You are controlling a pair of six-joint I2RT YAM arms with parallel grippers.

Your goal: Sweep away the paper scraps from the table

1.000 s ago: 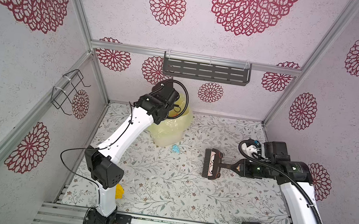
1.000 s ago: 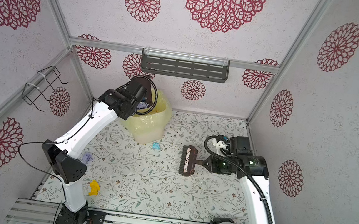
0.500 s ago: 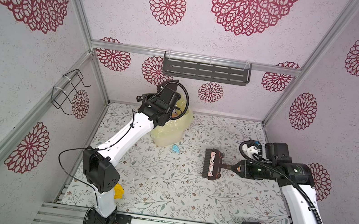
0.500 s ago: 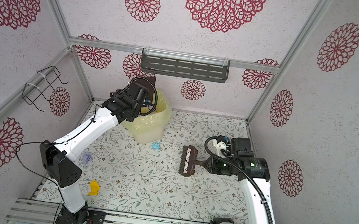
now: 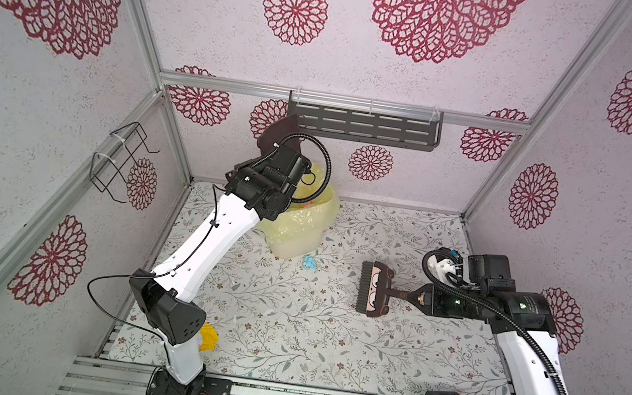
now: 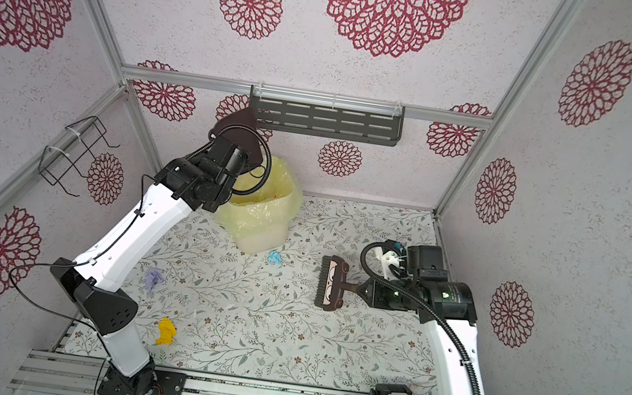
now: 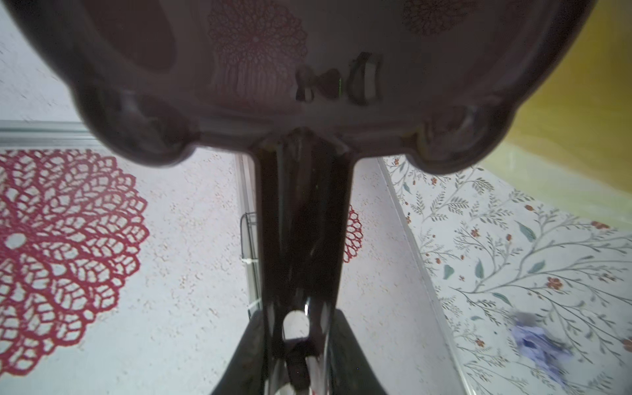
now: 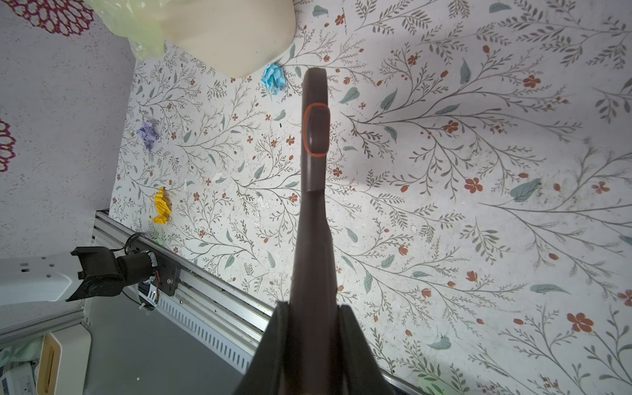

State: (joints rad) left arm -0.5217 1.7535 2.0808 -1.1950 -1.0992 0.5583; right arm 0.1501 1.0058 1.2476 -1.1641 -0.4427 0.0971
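Over the far left corner of the table (image 5: 367, 361), the left fingers (image 7: 242, 362) are closed narrowly on the handle of a dark brown dustpan (image 5: 279, 132). They hold it raised above a cream bin (image 5: 300, 234) lined with a pale yellow bag, with the pan end toward the far wall. The bin stands on the table close to the far left corner, and whether any paper lies inside it cannot be told. Right of centre, the right fingers (image 8: 266, 359) are clamped on the handle of a brown brush (image 5: 373, 288). Its head is out over the table with the bristles facing left; whether they touch the surface cannot be told. Three paper scraps show on the table. A light blue wad (image 5: 310, 263) sits just beside the bin's near right side, to the left of the brush head and a little farther back. A lilac wad (image 6: 153, 280) lies on the left side, under the left arm's white link as seen in a top view. A yellow wad (image 6: 166, 331) lies near the front left edge, just beside that arm's black elbow. All three wads are well apart from one another.
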